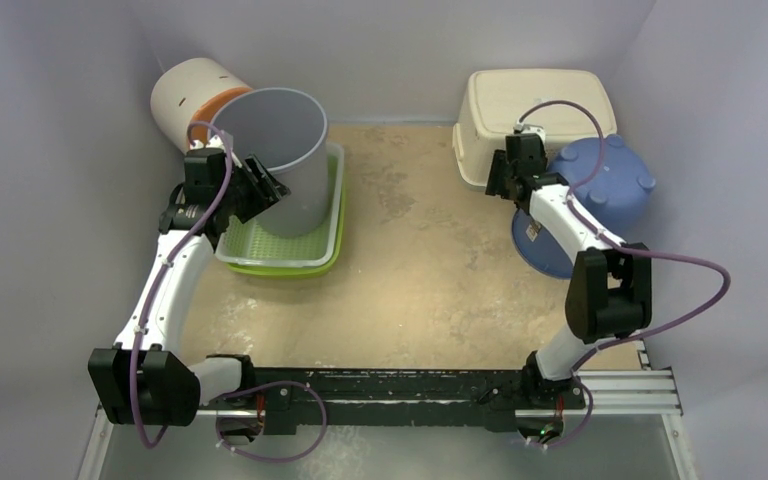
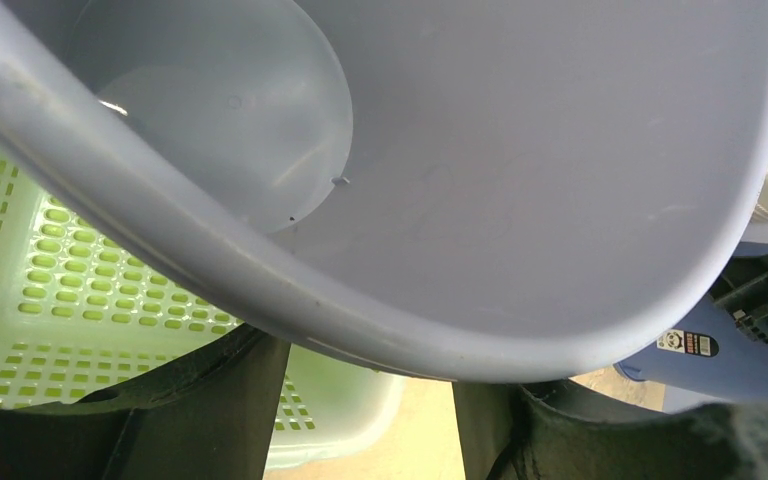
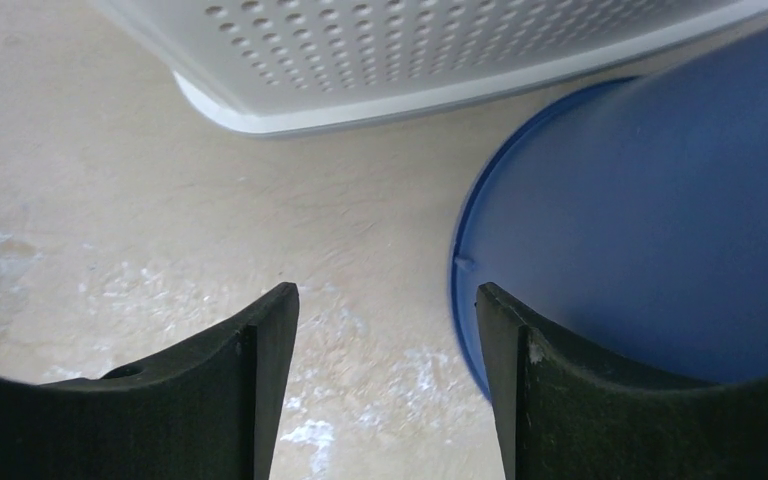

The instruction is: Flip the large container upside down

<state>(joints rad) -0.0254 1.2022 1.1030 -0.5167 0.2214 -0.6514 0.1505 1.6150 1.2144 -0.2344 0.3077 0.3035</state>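
The large container [image 1: 278, 150] is a tall grey bin standing upright in a green basket [image 1: 280, 250] at the back left. In the left wrist view I look over its rim into its bare inside [image 2: 520, 150]. My left gripper [image 1: 260, 190] is at the bin's front wall just under the rim. Both fingers stand wide apart outside the wall, their tips hidden behind the rim [image 2: 370, 350]. My right gripper [image 1: 500, 180] is open above bare table [image 3: 388, 295], its right finger close beside a blue tub [image 3: 660, 200].
The blue tub [image 1: 600, 185] sits bottom up at the back right, next to an overturned beige basket [image 1: 530, 105]. A white and orange container [image 1: 185, 95] lies on its side in the back left corner. Walls close in on three sides.
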